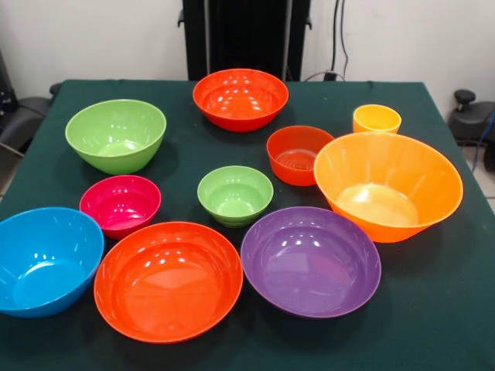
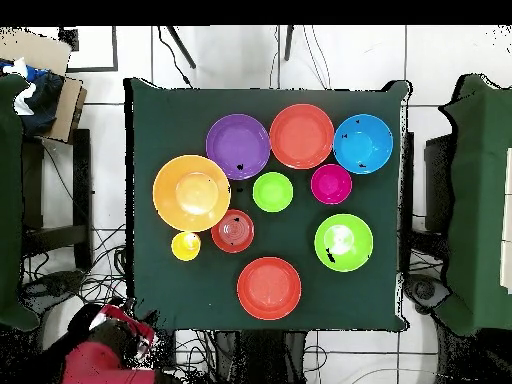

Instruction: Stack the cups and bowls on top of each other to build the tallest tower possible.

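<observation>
All the pieces stand apart on the green table (image 1: 441,309); nothing is stacked. The yellow-orange cup (image 1: 377,118) stands at the back right, but at the lower left in the overhead view (image 2: 185,245). Beside it are a small red-orange bowl (image 1: 299,153) and the large orange bowl (image 1: 387,184). A wide red-orange bowl (image 1: 240,98) is at the back middle and another (image 1: 168,280) at the front. Lime green bowls are medium (image 1: 116,134) and small (image 1: 235,195). Purple (image 1: 311,260), blue (image 1: 46,259) and magenta (image 1: 121,204) bowls stand in front. The gripper shows off the table in the overhead view.
Part of the red arm (image 2: 100,350) shows off the table's corner in the overhead view. The black pedestal (image 1: 246,35) stands behind the table. Chairs and cables surround the table.
</observation>
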`<control>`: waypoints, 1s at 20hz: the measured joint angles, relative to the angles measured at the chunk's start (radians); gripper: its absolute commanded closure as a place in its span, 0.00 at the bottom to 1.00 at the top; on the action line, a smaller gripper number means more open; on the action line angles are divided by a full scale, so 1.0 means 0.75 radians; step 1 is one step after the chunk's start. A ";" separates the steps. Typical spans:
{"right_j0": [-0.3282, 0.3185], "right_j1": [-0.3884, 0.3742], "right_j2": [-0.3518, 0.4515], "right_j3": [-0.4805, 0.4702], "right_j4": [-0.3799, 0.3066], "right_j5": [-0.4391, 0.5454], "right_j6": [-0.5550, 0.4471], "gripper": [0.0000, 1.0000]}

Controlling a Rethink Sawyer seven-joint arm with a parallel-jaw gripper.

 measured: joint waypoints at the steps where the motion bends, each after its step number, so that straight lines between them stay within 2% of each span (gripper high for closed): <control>1: 0.016 -0.009 -0.012 0.000 0.000 0.015 0.000 0.00; 5: 0.091 -0.047 -0.055 -0.003 -0.001 0.095 0.011 0.00; 11: 0.257 -0.130 -0.133 -0.006 -0.001 0.260 0.064 0.00; 16: 0.288 -0.154 -0.153 0.007 -0.004 0.230 0.089 0.00; 20: 0.271 -0.143 -0.150 0.055 -0.005 0.094 0.090 0.00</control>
